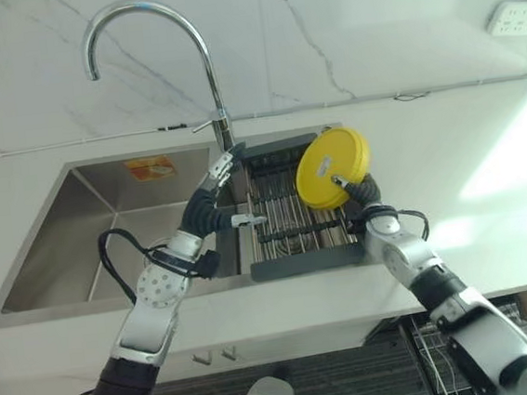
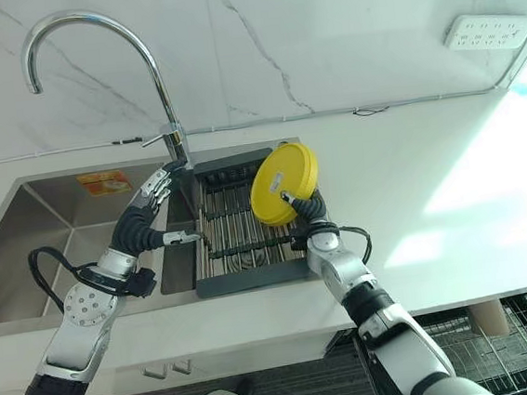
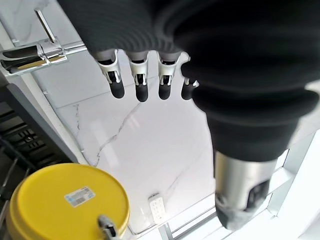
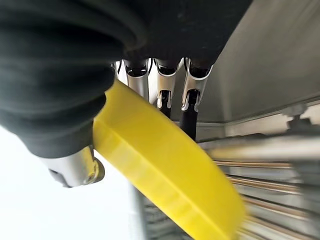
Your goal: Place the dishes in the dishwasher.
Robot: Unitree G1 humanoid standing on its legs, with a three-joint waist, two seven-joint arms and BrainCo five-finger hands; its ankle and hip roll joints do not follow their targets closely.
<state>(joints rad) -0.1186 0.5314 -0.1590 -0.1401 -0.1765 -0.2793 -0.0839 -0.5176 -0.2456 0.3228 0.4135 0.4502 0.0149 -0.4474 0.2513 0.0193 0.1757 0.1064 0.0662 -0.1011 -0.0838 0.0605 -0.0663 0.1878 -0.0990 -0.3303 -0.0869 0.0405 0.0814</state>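
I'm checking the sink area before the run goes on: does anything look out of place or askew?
Nothing looks spilled or damaged. The yellow plate is tilted on edge above the drying rack over the sink, but only because the right hand is pinching it. The left hand is open near the faucet.

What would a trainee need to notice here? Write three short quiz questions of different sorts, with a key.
1. True or false: the right hand holds the yellow plate.
2. The plate is above: A) the drying rack B) the open sink basin C) the countertop.
3. Fill in: the left hand is ____ and holds nothing.

Key: 1 true; 2 A; 3 open.
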